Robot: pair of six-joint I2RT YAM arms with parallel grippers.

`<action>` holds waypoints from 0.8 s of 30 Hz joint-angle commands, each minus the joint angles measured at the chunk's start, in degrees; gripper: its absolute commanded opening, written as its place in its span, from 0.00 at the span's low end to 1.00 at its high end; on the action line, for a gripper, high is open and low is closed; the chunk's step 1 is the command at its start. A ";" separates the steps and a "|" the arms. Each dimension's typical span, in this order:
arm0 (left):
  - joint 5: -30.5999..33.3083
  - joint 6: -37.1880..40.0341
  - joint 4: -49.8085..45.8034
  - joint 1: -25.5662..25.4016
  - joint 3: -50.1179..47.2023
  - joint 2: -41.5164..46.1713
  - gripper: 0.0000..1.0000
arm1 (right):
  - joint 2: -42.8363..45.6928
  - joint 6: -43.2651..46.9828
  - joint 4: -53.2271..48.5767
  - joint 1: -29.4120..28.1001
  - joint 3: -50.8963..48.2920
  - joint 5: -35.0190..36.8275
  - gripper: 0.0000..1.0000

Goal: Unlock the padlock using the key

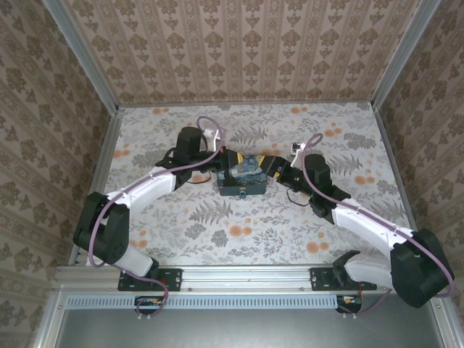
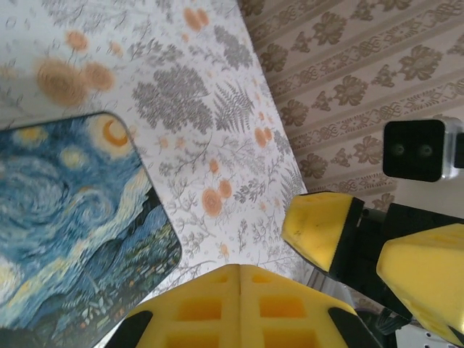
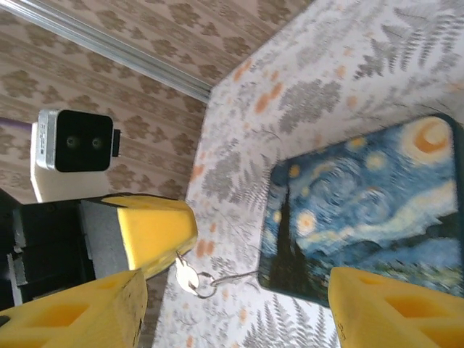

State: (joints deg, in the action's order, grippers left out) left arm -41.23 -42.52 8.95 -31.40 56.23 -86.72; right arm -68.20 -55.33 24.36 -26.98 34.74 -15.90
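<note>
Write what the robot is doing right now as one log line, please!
left gripper: shut on silver key | right gripper: open, empty | starry-night box: on table between both grippers

Soft, even, fairly bright light fills the enclosure. From above, the arms [image 1: 145,190] cast faint, blurry shadows on the flowered table [image 1: 254,232], and the walls [image 1: 239,43] splay outward toward the frame edges. In the left wrist view, the yellow fingers [image 2: 196,308] nearest the lens look soft, the painted box [image 2: 65,217] is fairly sharp, and the orange flowers [image 2: 61,80] in the top corner blur.
</note>
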 commanded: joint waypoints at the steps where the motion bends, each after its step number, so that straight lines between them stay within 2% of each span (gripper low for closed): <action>1: -0.08 4.82 4.52 0.20 2.54 2.68 0.00 | -3.82 -4.31 15.67 0.18 -0.38 -3.79 0.68; 6: 0.27 3.05 11.13 0.20 1.53 3.72 0.00 | -11.03 -9.10 33.95 -0.17 0.18 -5.65 0.65; 11: 1.67 -1.08 18.35 0.20 -0.48 4.85 0.00 | -16.70 -10.83 43.46 -0.70 1.00 -5.37 0.62; 19: 1.46 -7.65 25.82 0.20 -1.97 3.90 0.00 | -21.38 -12.27 51.09 -1.45 2.01 -5.21 0.57; 24: 1.15 -10.31 29.29 0.20 -2.54 2.93 0.00 | -21.66 -11.71 51.60 -2.28 2.26 -5.19 0.54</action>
State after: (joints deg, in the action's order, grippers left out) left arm -39.79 -49.93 32.99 -31.40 54.37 -83.53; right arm -89.69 -66.72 70.89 -28.58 35.53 -20.18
